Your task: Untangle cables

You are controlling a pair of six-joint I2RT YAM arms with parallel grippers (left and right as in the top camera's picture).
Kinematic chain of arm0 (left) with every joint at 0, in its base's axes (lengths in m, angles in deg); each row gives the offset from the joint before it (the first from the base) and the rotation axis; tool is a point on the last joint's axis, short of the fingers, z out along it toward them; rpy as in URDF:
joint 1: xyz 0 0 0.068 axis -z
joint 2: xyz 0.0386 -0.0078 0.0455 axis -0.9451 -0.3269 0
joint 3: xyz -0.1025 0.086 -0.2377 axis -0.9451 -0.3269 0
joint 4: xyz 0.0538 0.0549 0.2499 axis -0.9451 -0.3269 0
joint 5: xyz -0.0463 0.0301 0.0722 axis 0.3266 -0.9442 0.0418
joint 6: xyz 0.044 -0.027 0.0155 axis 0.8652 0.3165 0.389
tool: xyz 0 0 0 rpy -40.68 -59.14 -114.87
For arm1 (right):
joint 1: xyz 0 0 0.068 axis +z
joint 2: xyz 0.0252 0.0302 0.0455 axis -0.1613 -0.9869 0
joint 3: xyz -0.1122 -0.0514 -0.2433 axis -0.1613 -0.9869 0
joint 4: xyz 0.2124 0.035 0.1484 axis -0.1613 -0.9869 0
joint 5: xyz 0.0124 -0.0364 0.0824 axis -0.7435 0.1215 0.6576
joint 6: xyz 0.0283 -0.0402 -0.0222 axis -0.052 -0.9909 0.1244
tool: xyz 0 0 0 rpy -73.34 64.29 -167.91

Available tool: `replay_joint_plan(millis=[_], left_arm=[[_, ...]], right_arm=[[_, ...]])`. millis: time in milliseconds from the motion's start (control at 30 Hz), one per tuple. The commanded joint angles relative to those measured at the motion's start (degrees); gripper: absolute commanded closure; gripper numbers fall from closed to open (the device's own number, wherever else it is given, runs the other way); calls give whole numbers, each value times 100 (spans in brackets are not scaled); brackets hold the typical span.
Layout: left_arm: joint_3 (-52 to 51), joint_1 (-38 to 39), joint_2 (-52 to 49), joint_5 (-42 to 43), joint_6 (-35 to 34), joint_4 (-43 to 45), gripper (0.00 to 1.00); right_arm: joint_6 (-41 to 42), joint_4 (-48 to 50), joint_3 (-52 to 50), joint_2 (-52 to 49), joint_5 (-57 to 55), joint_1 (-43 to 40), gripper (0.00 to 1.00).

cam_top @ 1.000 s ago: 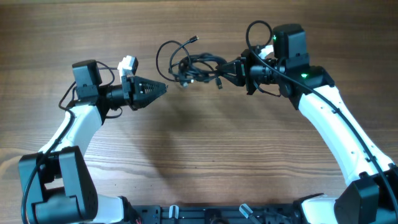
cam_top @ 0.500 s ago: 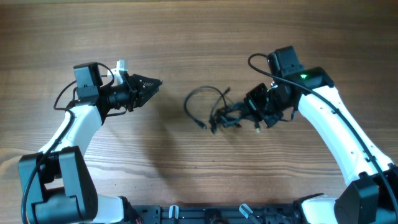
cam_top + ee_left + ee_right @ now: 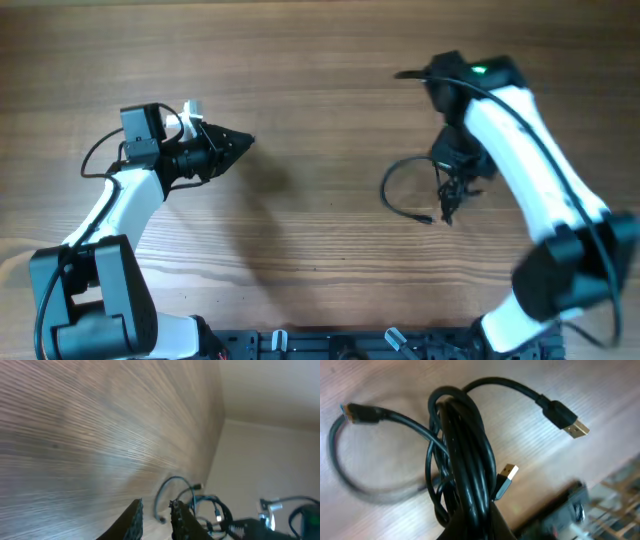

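Observation:
The cables point(image 3: 398, 190) are thin black cords bunched into one bundle, with a loose loop trailing left over the wood. My right gripper point(image 3: 452, 182) is shut on that bundle at the right of the table. In the right wrist view the bundle point(image 3: 465, 450) runs up out of the closed jaws of the right gripper point(image 3: 472, 522), with two flat metal plugs point(image 3: 571, 422) and one small plug end free. My left gripper point(image 3: 246, 140) points right, far from the bundle. It stands a little open and holds nothing. The left wrist view shows the left gripper point(image 3: 157, 506) and the cables point(image 3: 202, 506) beyond it.
The wooden table point(image 3: 320, 240) lies bare between the two arms. The arm bases and a black rail point(image 3: 330, 345) line the near edge. A pale wall point(image 3: 270, 450) stands beyond the table's right end in the left wrist view.
My right arm has swung the bundle from the far middle of the table toward the near right. The left arm has come down lower.

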Motion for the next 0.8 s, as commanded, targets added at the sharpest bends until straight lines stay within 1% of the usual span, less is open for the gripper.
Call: replay_joint_plan(millis=[0, 67, 133, 167, 200, 233, 267, 300, 333, 367, 400, 433, 467, 500, 567, 633, 700, 733, 767], left_arm=[[2, 4, 20, -267, 566, -61, 77], [2, 4, 20, -269, 566, -57, 77], [2, 4, 20, -267, 566, -57, 76], [2, 4, 20, -269, 566, -57, 76], [2, 4, 20, -269, 566, -57, 76], [2, 4, 20, -269, 566, -57, 76], [2, 4, 20, -269, 568, -61, 74], [2, 4, 20, -271, 573, -79, 71], [2, 4, 20, -315, 656, -107, 64], [2, 4, 20, -391, 715, -142, 61], [2, 7, 20, -533, 715, -195, 53], [2, 33, 20, -673, 721, -254, 50], [2, 114, 20, -697, 820, -251, 50], [2, 234, 20, -743, 848, -245, 49], [4, 708, 20, -1021, 850, -98, 43], [4, 1427, 20, -1482, 850, 107, 37], [4, 2146, 20, -1884, 1016, 343, 35], [4, 2444, 20, -2236, 986, 409, 35], [4, 2846, 17, -2780, 852, 514, 35]], right_arm=[[352, 592, 39, -876, -852, 422, 95], [616, 1003, 39, -1314, -1158, 866, 95], [525, 1475, 37, -1416, -796, 1283, 95], [175, 1926, 37, -1410, -413, 1534, 96], [-334, 2347, 39, -1408, -55, 1722, 72], [-960, 2693, 39, -1408, 319, 1878, 20], [-1550, 2889, 61, -1394, 640, 1969, 16], [-1838, 2870, 197, -1368, 887, 1985, 14], [-1965, 2754, 363, -1335, 1084, 1978, 12], [-2024, 2555, 621, -1276, 1281, 1943, 9], [-2039, 2269, 984, -1108, 1423, 1843, 9], [-2273, 2076, 1274, -844, 1580, 1709, 8], [-2385, 2015, 1388, -634, 1681, 1574, 0], [-2441, 1993, 1414, -413, 1725, 1403, 1], [-2452, 1810, 1412, -31, 1786, 846, 0], [-2774, 1624, 1405, 11, 2271, 275, 0], [-3344, 1663, 1161, -7, 2931, -317, 0], [-3469, 1700, 1056, -7, 3143, -490, 0], [-3764, 1801, 866, -7, 3602, -702, 0]])
